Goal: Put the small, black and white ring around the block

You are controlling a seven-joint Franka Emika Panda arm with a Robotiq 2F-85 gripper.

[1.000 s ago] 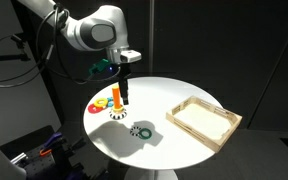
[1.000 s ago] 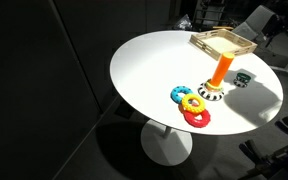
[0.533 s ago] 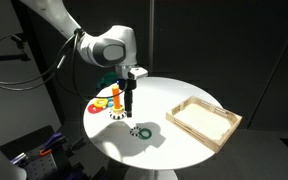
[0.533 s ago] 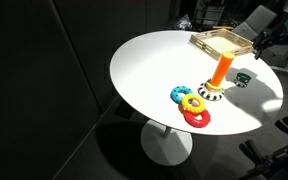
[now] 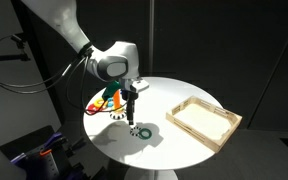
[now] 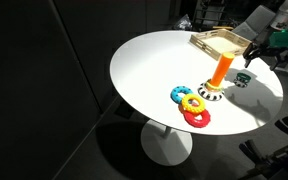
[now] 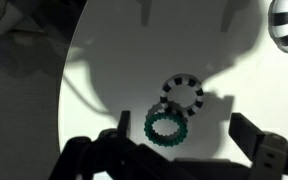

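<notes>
small striped ring [image 7: 182, 95] beneath spread jaws

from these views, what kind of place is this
Probably a robotics lab or test booth: a dark backdrop, one white round table with toy rings, and cables beside the arm.

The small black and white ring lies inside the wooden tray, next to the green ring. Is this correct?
Not quite. The wrist view shows the small black and white ring lying on the white table, not inside the tray, next to the green ring. In an exterior view the wooden tray stands apart from both rings.
</notes>
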